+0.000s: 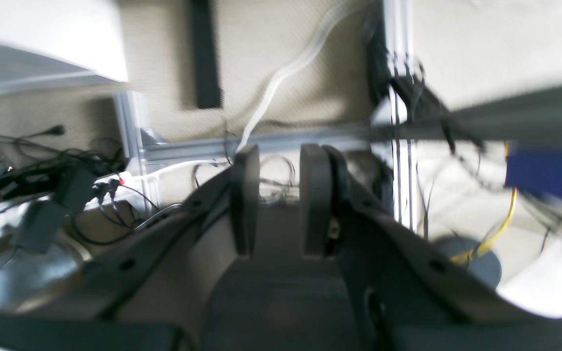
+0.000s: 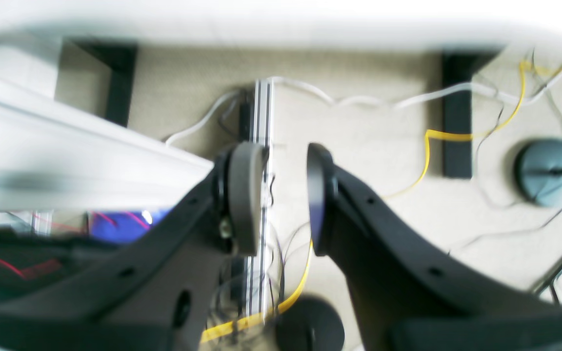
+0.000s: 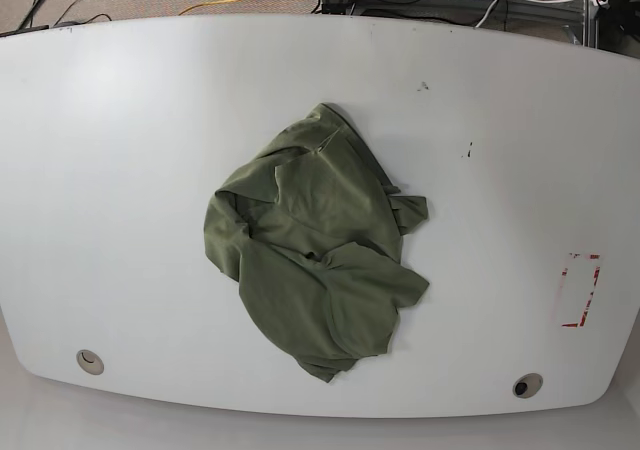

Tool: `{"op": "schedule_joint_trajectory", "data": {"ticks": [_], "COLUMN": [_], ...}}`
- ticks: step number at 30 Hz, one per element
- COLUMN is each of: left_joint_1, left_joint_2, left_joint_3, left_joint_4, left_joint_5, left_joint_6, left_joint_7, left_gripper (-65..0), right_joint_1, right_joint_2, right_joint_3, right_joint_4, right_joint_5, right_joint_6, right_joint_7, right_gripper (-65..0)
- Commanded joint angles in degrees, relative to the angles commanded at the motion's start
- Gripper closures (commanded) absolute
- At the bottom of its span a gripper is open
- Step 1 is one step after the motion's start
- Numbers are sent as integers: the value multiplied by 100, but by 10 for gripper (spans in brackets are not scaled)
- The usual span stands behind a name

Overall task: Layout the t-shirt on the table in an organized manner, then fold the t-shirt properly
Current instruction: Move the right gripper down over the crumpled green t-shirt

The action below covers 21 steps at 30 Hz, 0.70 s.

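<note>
The olive-green t-shirt [image 3: 315, 250] lies crumpled in a heap near the middle of the white table [image 3: 120, 170] in the base view. Neither arm shows in that view. In the left wrist view my left gripper [image 1: 281, 200] is open with nothing between its fingers, and it looks down past the table at carpet and cables. My right gripper [image 2: 281, 195] in the right wrist view is open and empty too, over the floor beside a white table edge [image 2: 66, 161]. The shirt shows in neither wrist view.
A red tape rectangle [image 3: 578, 290] marks the table's right side. Two round grommet holes [image 3: 89, 361] [image 3: 526, 384] sit near the front edge. Small dark specks [image 3: 467, 151] lie right of the shirt. Cables and aluminium frame posts [image 1: 400, 146] crowd the floor.
</note>
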Motion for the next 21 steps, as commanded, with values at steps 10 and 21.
{"op": "schedule_joint_trajectory", "data": {"ticks": [10,21], "left_joint_1": [281,-97], "left_joint_2": [9,35], "left_joint_3": [-519,-738], "left_joint_4": [1231,1776], "left_joint_5": [-360,-369], "left_joint_6": [0,0], "left_joint_7": [9,9], "left_gripper": [-124,-125], "right_joint_1": [-35,897], "right_joint_2": [-26,-26], "right_joint_3": [-9,-132], "right_joint_4": [818,932], "right_joint_5": [-44,-44], "right_joint_6": [-9,26], "right_joint_7": [0,0], "right_gripper": [-159,-160]}}
